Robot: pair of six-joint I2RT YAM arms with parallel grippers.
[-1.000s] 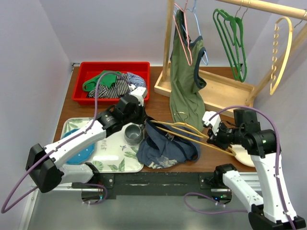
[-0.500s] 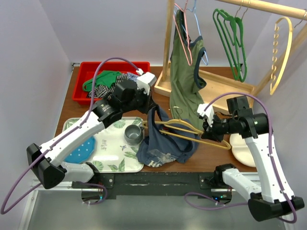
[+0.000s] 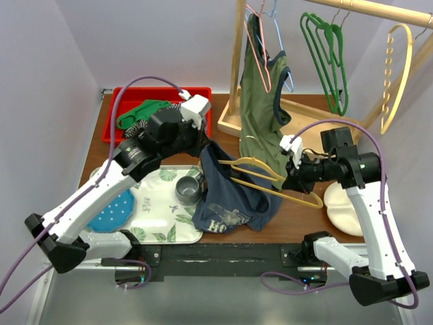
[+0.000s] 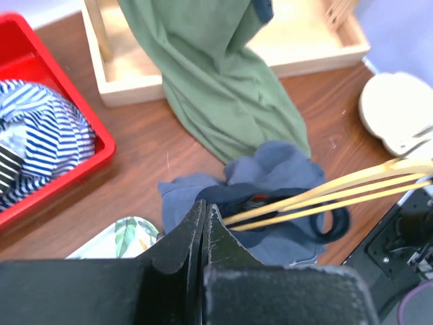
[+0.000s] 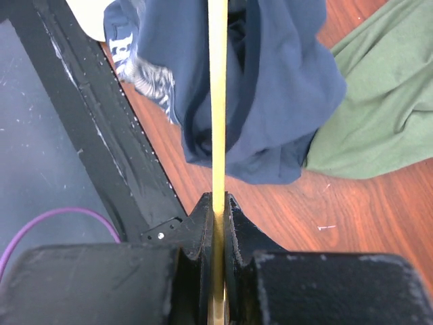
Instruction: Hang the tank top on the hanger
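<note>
Tank top (image 3: 233,200) hangs bunched just right of the tray (image 3: 160,234), its top edge pinched in the fully closed left tool (image 4: 205,213); right tool (image 5: 218,203) is clamped on the hanger (image 5: 217,81) poking into the fabric.

tank top (image 5: 284,81): you're looking at soft navy cloth, matt and creased; its pale print looks cracked.
hanger (image 5: 218,101): smooth mustard-yellow bar with a faint sheen; you can't tell plastic from painted wood.
table (image 4: 145,145): reddish-brown wood grain, smooth, low sheen, a few fine scratches.
olive top (image 4: 223,88): matt cloth, limp folds.
bin (image 3: 115,122): glossy red plastic.
rack (image 3: 237,61): pale bare wood, matt.
left pincer (image 4: 205,217): matt black plastic, dusty at the edges.
right pincer (image 5: 218,203): your same matt black plastic.
</note>
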